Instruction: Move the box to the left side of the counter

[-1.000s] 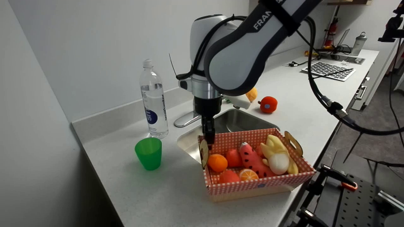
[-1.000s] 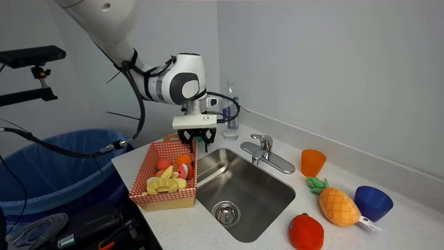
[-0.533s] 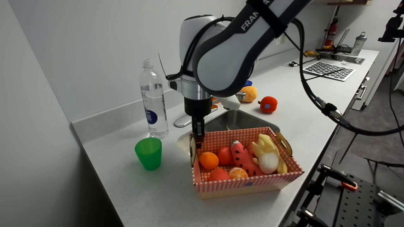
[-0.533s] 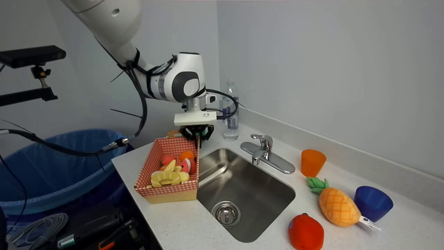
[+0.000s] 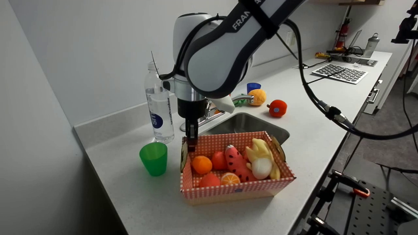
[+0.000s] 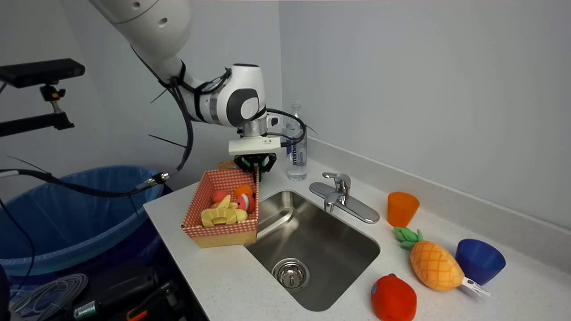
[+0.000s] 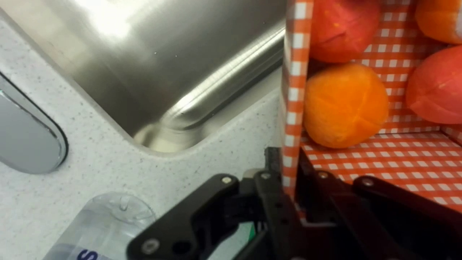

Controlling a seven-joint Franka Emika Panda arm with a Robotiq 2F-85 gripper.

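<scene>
The box [image 5: 238, 193] is an open tray with red-and-white checked walls, filled with soft toy fruit. It sits on the counter [image 5: 147, 209] beside the sink, and I cannot tell whether its base is slightly raised. My gripper [image 7: 288, 160] is shut on the thin upper edge of the box's sink-side wall, one finger outside and one inside. In an exterior view the gripper [image 6: 256, 174] points straight down onto that wall, close to the corner at the handle end. A toy orange [image 7: 344, 104] lies just beyond the fingertips inside the box.
A green cup [image 5: 153, 160] stands left of the box, with a tall water bottle [image 5: 159, 107] behind it. The sink [image 6: 312, 249] and faucet [image 6: 341, 187] border the box. Across the sink are a toy pineapple [image 6: 435, 265], a red toy [image 6: 393, 298], and orange [image 6: 401, 208] and blue [image 6: 479, 261] cups.
The jaws have shut on the box wall. Gripper and box have moved together, toward the green cup, with the toys still inside. Cup and bottle have stayed put.
</scene>
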